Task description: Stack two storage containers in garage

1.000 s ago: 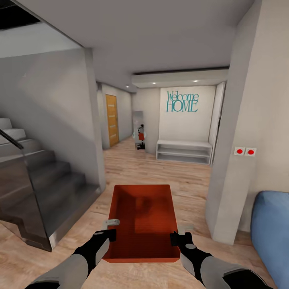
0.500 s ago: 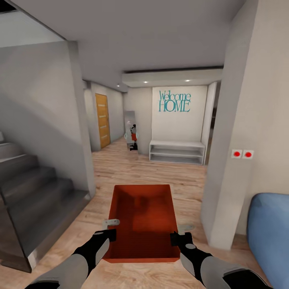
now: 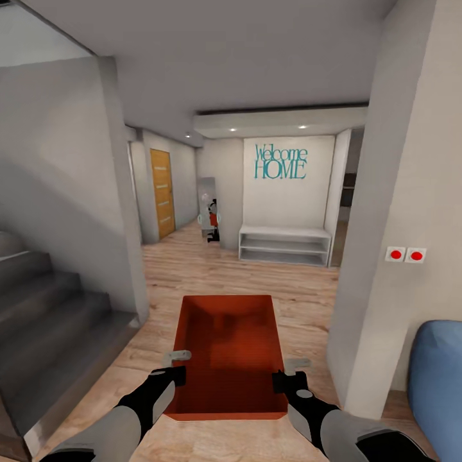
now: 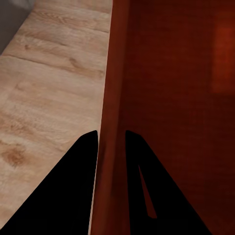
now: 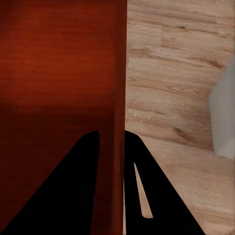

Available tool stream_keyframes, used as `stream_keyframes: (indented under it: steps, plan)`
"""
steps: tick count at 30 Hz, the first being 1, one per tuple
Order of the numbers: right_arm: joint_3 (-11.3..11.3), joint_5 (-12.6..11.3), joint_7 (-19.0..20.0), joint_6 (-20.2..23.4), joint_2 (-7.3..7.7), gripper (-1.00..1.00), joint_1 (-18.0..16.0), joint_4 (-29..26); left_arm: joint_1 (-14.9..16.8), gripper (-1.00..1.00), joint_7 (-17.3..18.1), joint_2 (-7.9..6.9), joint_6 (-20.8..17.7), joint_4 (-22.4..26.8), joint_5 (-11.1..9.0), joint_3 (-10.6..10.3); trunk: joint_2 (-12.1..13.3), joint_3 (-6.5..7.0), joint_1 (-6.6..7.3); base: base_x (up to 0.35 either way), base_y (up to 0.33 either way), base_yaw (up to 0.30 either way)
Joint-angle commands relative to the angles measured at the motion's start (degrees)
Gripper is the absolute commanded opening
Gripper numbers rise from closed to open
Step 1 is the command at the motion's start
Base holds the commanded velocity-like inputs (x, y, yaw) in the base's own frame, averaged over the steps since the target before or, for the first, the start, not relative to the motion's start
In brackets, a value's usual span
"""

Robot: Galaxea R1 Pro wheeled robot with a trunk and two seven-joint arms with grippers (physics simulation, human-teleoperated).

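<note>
One orange-red storage container (image 3: 228, 346) hangs in front of me above the light wood plank floor (image 3: 301, 295), open side up and empty. My left gripper (image 3: 176, 367) is shut on its left wall, and my right gripper (image 3: 286, 375) is shut on its right wall. In the left wrist view the thin wall of the container (image 4: 115, 73) runs between the dark fingers of the left gripper (image 4: 111, 133). The right wrist view shows the same: the container (image 5: 58, 58) has its wall pinched in the right gripper (image 5: 111, 132). The garage and its floor are out of view.
Grey stairs (image 3: 58, 314) rise at the left behind a wall corner (image 3: 122, 212). A white pillar (image 3: 372, 256) with two red switches (image 3: 405, 255) stands at the right, with a blue sofa (image 3: 439, 378) beside it. Ahead are a white bench (image 3: 285, 244), a mirror (image 3: 207, 208) and a wooden door (image 3: 162, 192).
The whole view has shifted: the stairs slid off to the left and the hallway came closer, so the camera moved. The container stays held between both grippers as before.
</note>
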State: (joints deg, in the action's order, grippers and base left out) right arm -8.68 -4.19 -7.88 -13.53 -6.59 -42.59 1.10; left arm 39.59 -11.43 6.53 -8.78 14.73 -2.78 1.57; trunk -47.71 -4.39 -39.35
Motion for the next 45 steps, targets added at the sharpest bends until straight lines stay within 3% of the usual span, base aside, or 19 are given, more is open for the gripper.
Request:
stream_keyframes:
  steps: [1,45]
  plan:
    - [2.1,0.4,-0.1,-0.1,-0.05,-1.00,0.0,0.1,0.0,-1.00,-3.3,-0.20,3.8,0.3,1.1,1.2,-0.1,-0.10,-0.05,0.322,0.000,0.000]
    - [2.0,0.4,-0.1,-0.1,-0.09,-1.00,0.0,0.1,0.0,-1.00,-3.3,-0.29,3.8,0.2,1.0,1.2,-0.1,-0.10,-0.05,0.322,0.000,0.000]
